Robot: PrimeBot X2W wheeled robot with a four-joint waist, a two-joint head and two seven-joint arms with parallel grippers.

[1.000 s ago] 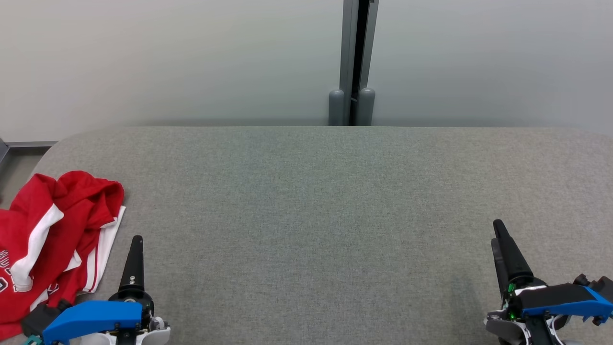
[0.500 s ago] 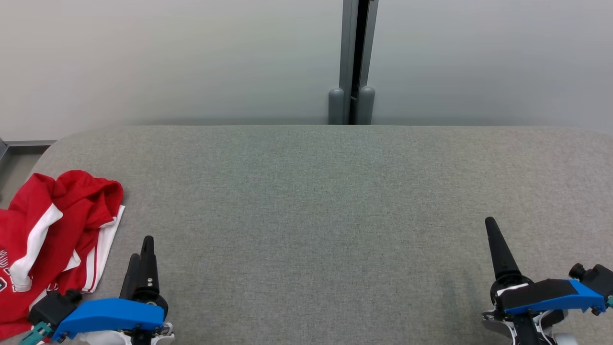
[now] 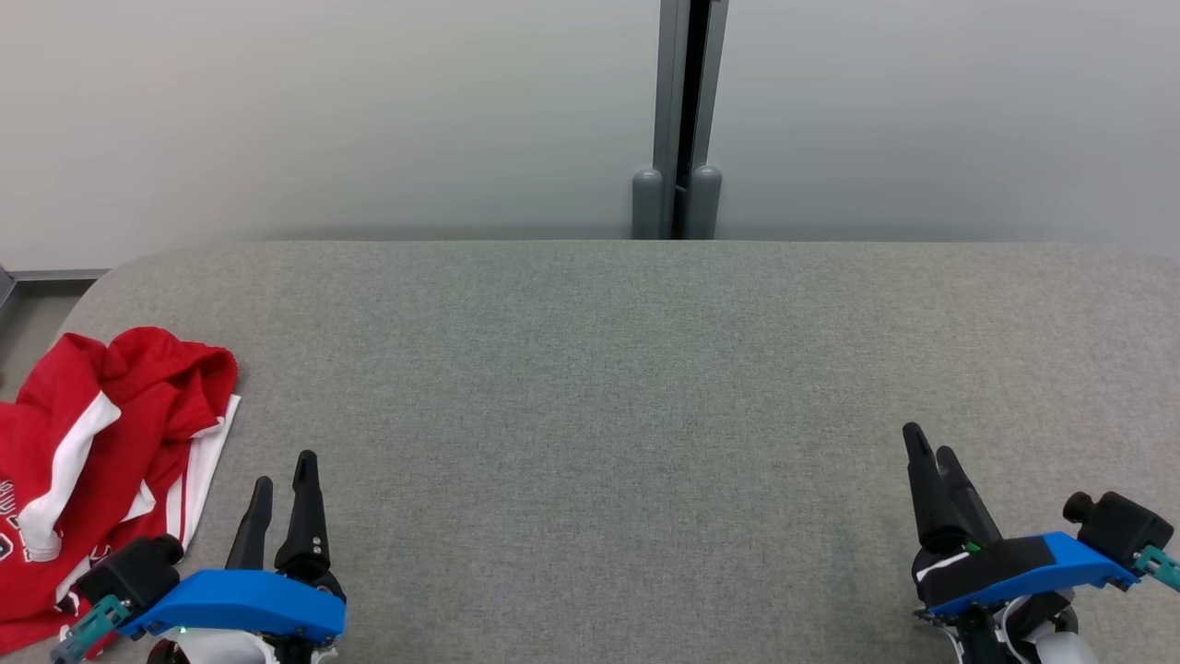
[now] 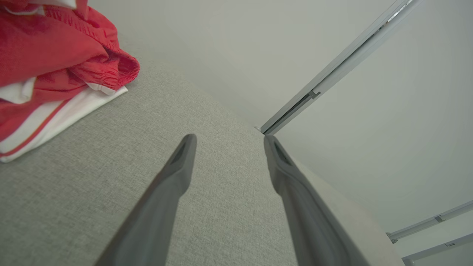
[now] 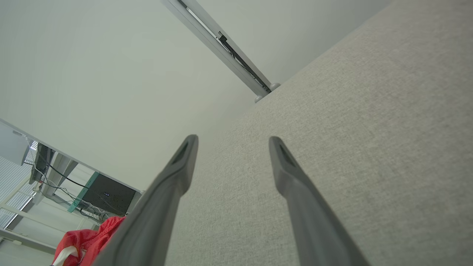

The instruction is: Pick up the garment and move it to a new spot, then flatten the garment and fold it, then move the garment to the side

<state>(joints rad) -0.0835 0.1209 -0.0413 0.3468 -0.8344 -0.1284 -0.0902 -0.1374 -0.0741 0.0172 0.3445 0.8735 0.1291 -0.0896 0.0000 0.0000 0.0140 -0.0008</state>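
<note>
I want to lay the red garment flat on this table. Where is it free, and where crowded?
The middle of the grey table is bare, from the left gripper across to the right gripper and back to the far edge by the grey post. Only the near left corner is crowded: the crumpled garment lies there, beside the left gripper.

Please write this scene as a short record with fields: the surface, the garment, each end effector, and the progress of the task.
surface: grey fabric table
garment: red and white, crumpled, at the table's left edge
left end effector: open, empty, fingers beside the garment, not touching it
right end effector: open, empty, over bare table on the right
progress: garment not yet picked up
</note>
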